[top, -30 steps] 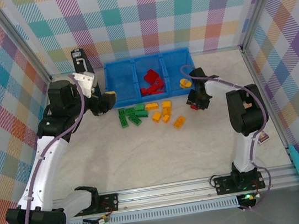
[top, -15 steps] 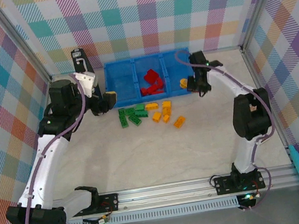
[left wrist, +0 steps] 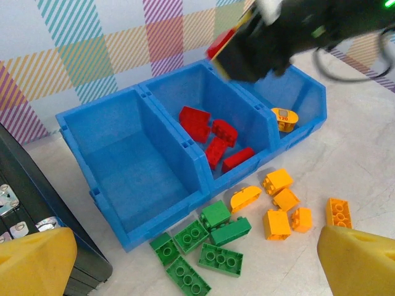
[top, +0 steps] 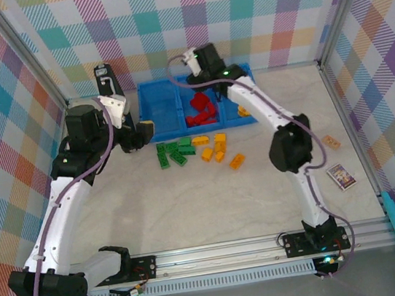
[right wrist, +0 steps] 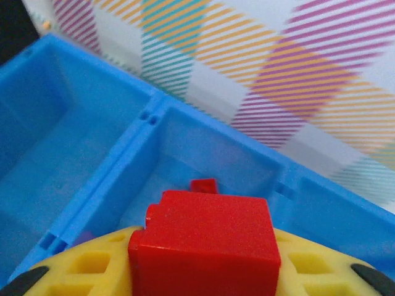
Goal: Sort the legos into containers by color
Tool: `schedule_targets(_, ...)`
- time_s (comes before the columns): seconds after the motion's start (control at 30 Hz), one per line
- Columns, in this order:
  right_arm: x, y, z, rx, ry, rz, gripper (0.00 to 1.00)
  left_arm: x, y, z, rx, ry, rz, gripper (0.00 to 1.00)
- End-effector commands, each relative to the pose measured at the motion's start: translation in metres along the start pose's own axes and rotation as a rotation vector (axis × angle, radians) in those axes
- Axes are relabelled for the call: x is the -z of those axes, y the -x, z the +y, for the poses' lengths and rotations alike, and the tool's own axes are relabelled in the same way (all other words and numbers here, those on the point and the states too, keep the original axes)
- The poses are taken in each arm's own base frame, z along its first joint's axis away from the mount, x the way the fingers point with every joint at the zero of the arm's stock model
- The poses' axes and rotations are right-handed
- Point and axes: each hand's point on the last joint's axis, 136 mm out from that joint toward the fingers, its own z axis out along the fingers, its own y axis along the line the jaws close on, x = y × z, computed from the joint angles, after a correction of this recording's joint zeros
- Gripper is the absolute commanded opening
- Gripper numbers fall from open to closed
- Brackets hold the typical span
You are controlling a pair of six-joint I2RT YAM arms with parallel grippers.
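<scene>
Currently the right fingers point(right wrist: 80, 271) are closed partway on a red brick point(right wrist: 203, 243), which sits between the pads above the middle compartment of the blue tray point(left wrist: 92, 123) (four red bricks point(left wrist: 213, 132) lie in that compartment). The left fingers point(left wrist: 34, 262) stand fully apart, holding nothing, above the counter point(left wrist: 364, 154), near the green bricks point(left wrist: 207, 243) and yellow-orange bricks point(left wrist: 284, 206) lying loose in front of the tray.

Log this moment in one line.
right gripper: shut on red brick, above middle compartment | left gripper: open | table: green bricks, yellow bricks loose
</scene>
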Motion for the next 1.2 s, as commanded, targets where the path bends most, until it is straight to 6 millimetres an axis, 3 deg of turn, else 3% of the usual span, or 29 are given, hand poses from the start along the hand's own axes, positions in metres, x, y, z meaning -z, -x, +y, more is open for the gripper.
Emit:
schedule_targets(0.0,-0.021,-0.002,0.011,0.107,0.023,0.009,0.33,0.000,-0.001,0.008,0.004,0.024,0.009,1.00)
schedule_targets(0.33,-0.084,-0.057,0.024,0.119,-0.006,0.105,0.34,0.000,0.000,0.006,0.007,0.011,-0.004,1.00)
schedule_targets(0.6,-0.099,-0.075,0.027,0.118,-0.009,0.134,0.40,-0.006,-0.003,0.004,0.019,-0.010,0.011,1.00)
schedule_targets(0.73,-0.086,-0.064,0.021,0.120,-0.028,0.120,0.51,-0.008,-0.004,0.005,0.019,-0.011,0.015,1.00)
schedule_targets(0.93,-0.048,-0.043,0.012,0.078,-0.036,0.090,0.68,-0.004,-0.001,0.002,0.012,-0.019,0.006,1.00)
schedule_targets(1.17,0.005,-0.027,0.005,-0.061,-0.038,0.100,0.71,0.012,0.012,-0.005,-0.006,-0.030,-0.044,1.00)
